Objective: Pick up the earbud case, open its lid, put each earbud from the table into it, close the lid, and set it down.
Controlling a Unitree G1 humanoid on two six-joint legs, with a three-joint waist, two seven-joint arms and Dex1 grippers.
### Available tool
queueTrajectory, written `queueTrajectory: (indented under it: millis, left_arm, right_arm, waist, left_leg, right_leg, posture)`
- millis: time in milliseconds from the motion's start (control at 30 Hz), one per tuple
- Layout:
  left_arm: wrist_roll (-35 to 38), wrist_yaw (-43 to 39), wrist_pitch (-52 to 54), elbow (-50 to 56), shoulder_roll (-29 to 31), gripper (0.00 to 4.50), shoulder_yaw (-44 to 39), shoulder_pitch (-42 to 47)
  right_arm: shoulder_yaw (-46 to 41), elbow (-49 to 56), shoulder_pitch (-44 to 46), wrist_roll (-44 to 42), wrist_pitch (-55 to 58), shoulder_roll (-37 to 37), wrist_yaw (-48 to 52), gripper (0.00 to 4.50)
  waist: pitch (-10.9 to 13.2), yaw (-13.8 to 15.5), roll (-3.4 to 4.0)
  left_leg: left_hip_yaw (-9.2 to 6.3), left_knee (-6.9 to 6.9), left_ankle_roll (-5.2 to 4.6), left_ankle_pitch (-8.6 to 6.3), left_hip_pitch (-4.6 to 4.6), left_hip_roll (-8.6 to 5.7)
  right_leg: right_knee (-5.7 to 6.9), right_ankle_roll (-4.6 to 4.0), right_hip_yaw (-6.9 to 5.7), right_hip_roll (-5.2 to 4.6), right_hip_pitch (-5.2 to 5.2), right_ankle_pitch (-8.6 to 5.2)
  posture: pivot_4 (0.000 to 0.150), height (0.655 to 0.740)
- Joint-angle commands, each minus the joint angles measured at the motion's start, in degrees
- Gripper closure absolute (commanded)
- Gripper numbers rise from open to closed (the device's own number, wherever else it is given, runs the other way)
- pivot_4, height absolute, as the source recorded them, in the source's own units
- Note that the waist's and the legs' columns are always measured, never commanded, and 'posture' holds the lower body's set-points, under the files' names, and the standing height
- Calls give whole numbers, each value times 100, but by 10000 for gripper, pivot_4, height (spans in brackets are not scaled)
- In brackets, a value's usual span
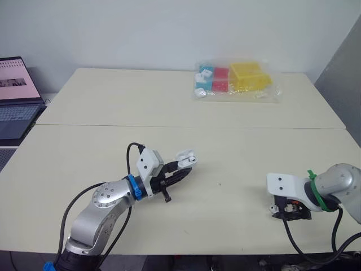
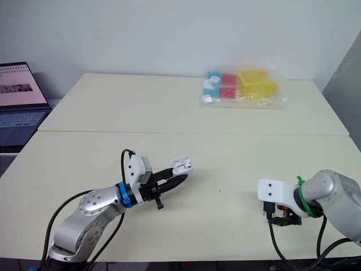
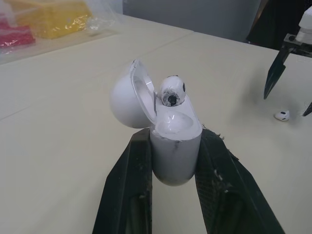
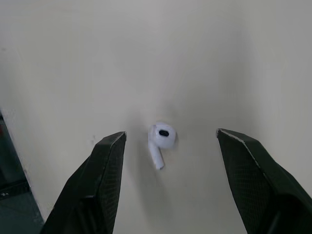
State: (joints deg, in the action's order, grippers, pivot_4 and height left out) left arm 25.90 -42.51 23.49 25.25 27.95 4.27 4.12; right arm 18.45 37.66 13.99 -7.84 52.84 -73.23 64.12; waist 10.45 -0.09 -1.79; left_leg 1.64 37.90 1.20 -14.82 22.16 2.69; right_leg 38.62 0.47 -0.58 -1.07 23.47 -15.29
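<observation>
Right gripper (image 4: 170,132) low over the table (image 1: 101,107) near its front edge, fingers spread wide, one loose earbud (image 4: 161,141) lying on the surface between them, untouched. Left gripper (image 3: 175,138) further in, well above the tabletop, pinching the white earbud case (image 3: 174,158) by its body; lid flipped open, one earbud seated (image 3: 171,92) in it. Far side: clear bag of coloured blocks (image 1: 237,82). Laptop (image 1: 14,96) off far left.
</observation>
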Motion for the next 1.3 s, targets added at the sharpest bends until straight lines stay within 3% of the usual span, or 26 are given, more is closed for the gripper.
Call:
queueTrajectory:
  millis: [33, 400, 500, 633, 733, 967, 1100, 1300]
  left_arm:
    - [2, 21, -112, 192, -22, 36966, -12, 4]
    - [5, 108, -97, 269, -41, 36966, 7, -77]
    - [-1, 99, -104, 271, -38, 36966, 11, -80]
    - [-5, 78, -116, 233, -36, 36966, 7, -54]
    - [-14, 59, -133, 202, -36, 36966, 14, -32]
    - [-68, 1, -211, 28, -67, 36966, 38, 96]
    - [-62, -62, -283, -182, -125, 36966, 24, 369]
    - [0, -93, -331, -450, -396, 36966, 88, 788]
  right_arm:
    - [93, -53, 136, 134, 4, -7, -20, 14279]
    - [382, -247, 87, 321, -62, 137, -100, 14279]
    - [391, -223, 15, 354, -62, 162, -133, 19582]
    - [379, -182, -46, 389, -62, 178, -152, 33740]
    - [342, -174, -55, 373, -65, 170, -144, 40725]
    - [24, -176, -115, 213, -74, 118, -83, 40722]
    - [-935, 29, -7, -539, 35, 198, 183, 40722]
    - [-2081, 425, 551, -1976, 837, 1576, -316, 40722]
  waist:
    - [0, 0, 0]
    - [-1, -2, -1]
    - [-1, -4, -2]
    - [-2, -3, -3]
    - [-3, -3, -4]
    - [-2, 1, -4]
    - [-1, 2, -2]
    - [-1, 3, -4]
  left_leg:
    - [0, 0, 0, 0, 2, 0]
    - [-1, 3, 0, 0, 4, 0]
    - [-1, 3, 0, 0, 3, 0]
    - [-3, 3, 0, 0, 2, 0]
    - [-2, 4, 0, 0, 2, 0]
    - [-2, 3, 0, 0, 2, -1]
    - [-1, 4, 0, 0, 8, -4]
    - [-6, 6, 0, 0, 15, -7]
  right_leg:
    - [0, 0, 0, 0, 1, 0]
    - [1, 1, -2, 0, 2, 0]
    - [1, 1, -2, 0, 1, 0]
    - [1, 0, -3, 1, 0, 0]
    - [0, 1, -3, 1, -1, 1]
    - [-1, 2, -3, 1, -2, 1]
    - [0, 3, -2, 3, 3, 2]
    - [-2, 4, -4, 27, 2, 3]
  posture:
    - [1500, 7400]
    - [1500, 7400]
    - [1500, 7400]
    - [1500, 7400]
    - [1500, 7400]
    - [1500, 7400]
    - [1500, 7400]
    - [1500, 7400]
